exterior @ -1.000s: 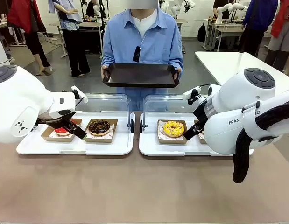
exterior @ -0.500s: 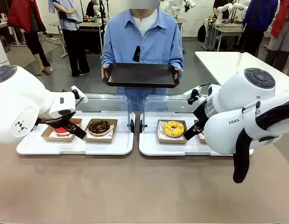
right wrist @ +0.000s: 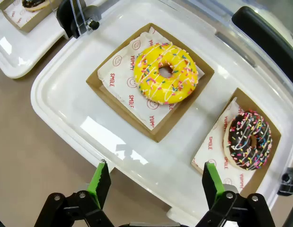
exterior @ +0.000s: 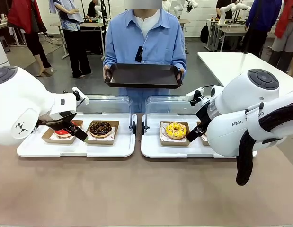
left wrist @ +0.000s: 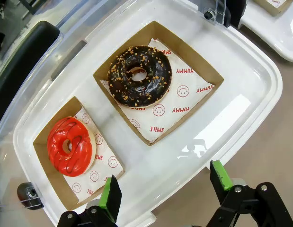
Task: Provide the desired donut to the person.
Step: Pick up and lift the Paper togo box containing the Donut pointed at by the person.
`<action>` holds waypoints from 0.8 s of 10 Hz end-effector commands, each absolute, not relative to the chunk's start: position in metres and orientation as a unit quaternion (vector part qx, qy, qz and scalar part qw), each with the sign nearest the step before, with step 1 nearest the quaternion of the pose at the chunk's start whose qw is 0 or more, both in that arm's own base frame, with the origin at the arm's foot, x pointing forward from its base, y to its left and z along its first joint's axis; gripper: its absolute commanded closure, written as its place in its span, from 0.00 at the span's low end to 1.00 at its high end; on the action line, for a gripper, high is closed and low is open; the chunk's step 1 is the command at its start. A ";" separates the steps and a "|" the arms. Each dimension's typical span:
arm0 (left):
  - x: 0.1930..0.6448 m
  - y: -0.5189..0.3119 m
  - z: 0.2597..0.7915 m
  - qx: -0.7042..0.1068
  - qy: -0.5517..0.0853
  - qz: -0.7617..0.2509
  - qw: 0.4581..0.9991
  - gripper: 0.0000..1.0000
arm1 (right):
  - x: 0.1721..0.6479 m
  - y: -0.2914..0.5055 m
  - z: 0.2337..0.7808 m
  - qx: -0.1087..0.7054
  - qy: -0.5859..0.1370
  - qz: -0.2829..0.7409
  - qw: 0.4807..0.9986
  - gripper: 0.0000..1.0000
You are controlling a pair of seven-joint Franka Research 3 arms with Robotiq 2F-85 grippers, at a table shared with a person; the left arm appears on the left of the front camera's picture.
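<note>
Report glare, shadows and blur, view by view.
Front view: even light, sharp, faint shadows on the table. Left wrist view: sharp, a bright glare patch on the left tray. Right wrist view: sharp, similar glare on the right tray.

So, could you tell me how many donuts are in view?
4. Red donut and chocolate nut donut in the left tray; yellow donut and chocolate sprinkle donut in the right tray.

Right gripper (right wrist: 155,169) hangs over the near rim of the white tray (right wrist: 49,101), jaws wide apart. Yellow sprinkled donut (right wrist: 166,73) in a cardboard box (right wrist: 106,92) sits ahead, between the fingers. Chocolate sprinkled donut (right wrist: 249,140) in a second box lies just past the picture-right finger.
</note>
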State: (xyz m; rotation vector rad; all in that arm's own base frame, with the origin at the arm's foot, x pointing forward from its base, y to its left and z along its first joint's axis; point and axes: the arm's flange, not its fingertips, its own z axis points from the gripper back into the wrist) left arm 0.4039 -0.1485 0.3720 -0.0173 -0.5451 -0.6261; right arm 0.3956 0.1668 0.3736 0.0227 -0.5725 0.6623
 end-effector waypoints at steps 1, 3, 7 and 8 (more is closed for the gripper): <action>0.404 -0.149 0.372 -0.008 -0.265 -0.304 0.915 0.00 | 0.396 0.167 0.374 0.011 -0.277 0.321 0.906 0.00; 0.404 -0.149 0.372 -0.008 -0.265 -0.304 0.915 0.00 | 0.396 0.167 0.374 0.011 -0.277 0.321 0.906 0.00; 0.378 -0.141 0.481 0.010 -0.249 -0.334 0.909 0.00 | 0.354 0.151 0.480 -0.001 -0.273 0.312 0.910 0.00; 0.365 -0.137 0.505 -0.001 -0.252 -0.340 0.906 0.00 | 0.339 0.147 0.503 -0.014 -0.263 0.315 0.912 0.00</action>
